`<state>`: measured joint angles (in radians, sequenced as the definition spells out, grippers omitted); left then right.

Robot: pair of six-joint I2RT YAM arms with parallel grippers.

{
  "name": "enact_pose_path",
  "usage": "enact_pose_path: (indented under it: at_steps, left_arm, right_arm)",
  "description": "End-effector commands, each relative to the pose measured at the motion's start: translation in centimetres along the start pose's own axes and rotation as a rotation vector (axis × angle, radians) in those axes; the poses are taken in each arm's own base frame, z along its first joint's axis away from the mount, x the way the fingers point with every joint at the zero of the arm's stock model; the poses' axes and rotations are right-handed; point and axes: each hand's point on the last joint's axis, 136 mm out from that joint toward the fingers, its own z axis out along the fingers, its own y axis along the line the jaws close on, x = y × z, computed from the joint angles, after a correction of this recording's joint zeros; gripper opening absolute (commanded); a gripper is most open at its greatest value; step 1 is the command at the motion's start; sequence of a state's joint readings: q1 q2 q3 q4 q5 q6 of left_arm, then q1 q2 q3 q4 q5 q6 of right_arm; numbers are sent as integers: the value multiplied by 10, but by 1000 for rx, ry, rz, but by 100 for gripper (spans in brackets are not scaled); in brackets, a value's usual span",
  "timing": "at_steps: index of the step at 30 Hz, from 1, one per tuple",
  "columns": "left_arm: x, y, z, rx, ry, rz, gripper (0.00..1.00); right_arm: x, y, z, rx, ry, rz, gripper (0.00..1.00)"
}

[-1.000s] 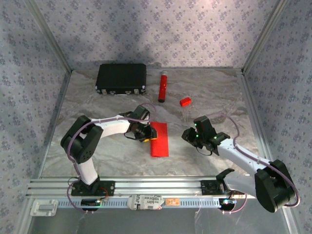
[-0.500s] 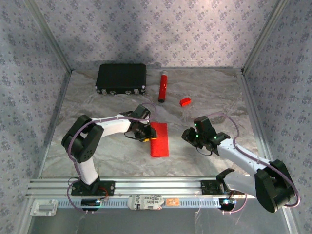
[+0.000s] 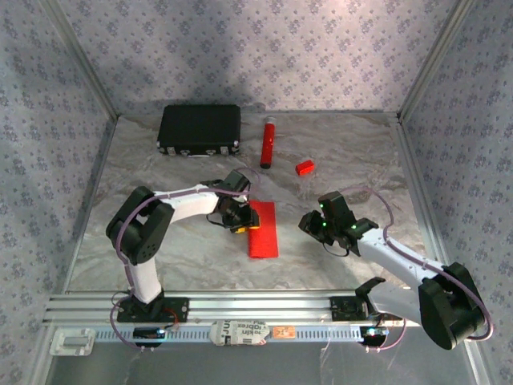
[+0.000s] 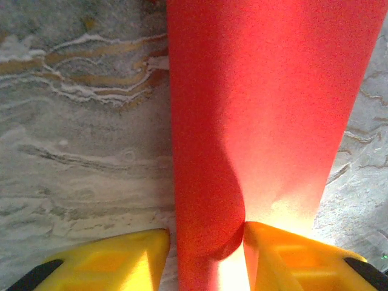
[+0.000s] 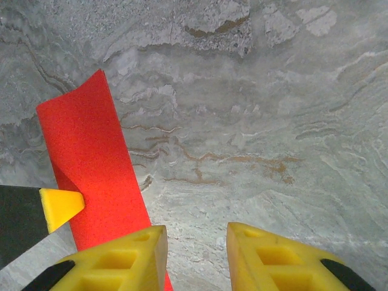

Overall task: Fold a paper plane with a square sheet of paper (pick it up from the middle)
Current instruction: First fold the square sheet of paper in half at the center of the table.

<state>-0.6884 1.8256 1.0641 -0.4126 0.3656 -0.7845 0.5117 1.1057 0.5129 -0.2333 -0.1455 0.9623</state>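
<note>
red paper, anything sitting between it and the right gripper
Nothing visible. Bare table is all that separates the right gripper from the red paper. The left gripper is on the paper's opposite side, with its fingers astride that edge.

Left gripper (image 4: 206, 245) is low over the grey marbled table (image 4: 79, 121), yellow fingers (image 4: 109, 260) apart. The red paper sheet (image 4: 260, 103) runs top to bottom as a folded strip and fills the gap between them. It puckers against the right finger; can't tell if it's clamped.
</note>
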Motion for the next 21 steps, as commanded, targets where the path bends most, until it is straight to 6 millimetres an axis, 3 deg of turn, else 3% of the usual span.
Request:
enact_pose_path:
  at_steps: [1, 21]
  left_arm:
    - [4, 54, 22, -217, 7, -17, 41]
    - [3, 57, 25, -256, 20, 11, 40]
  right_arm:
    - [3, -6, -1, 13, 8, 17, 33]
    - [5, -8, -1, 15, 11, 18, 33]
